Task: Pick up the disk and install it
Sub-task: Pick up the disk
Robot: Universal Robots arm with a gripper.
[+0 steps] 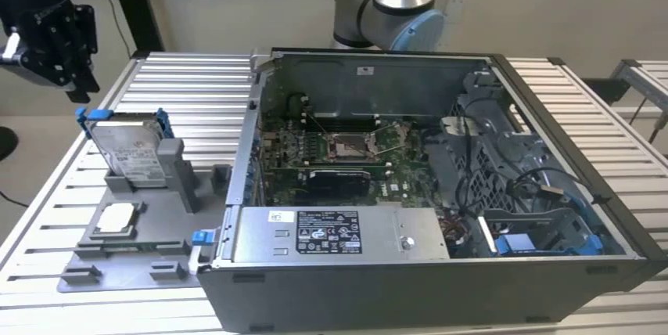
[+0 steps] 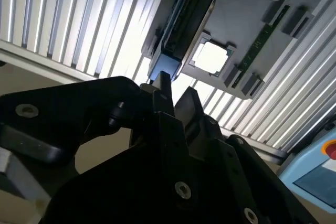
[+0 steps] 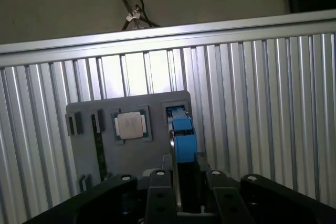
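Slatted metal desk (image 1: 584,116), gray holder (image 1: 125,249) toward the exterior view's left beside an open computer case (image 1: 439,288). Disk (image 1: 131,147) stands on edge in a holder slot, not yet lifted. End effector (image 3: 187,179) hangs above it, well apart, fingers spread. In the first wrist view the disk's thin edge lines up with the gap between them.

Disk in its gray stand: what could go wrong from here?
The disk stands thin edge up in the gray fixture, with the gripper hanging above it; a misaligned descent could strike the blue carrier instead of straddling it.
The chip lies close by on the same fixture and might get knocked.
Loose cables inside the open case could snag the disk.
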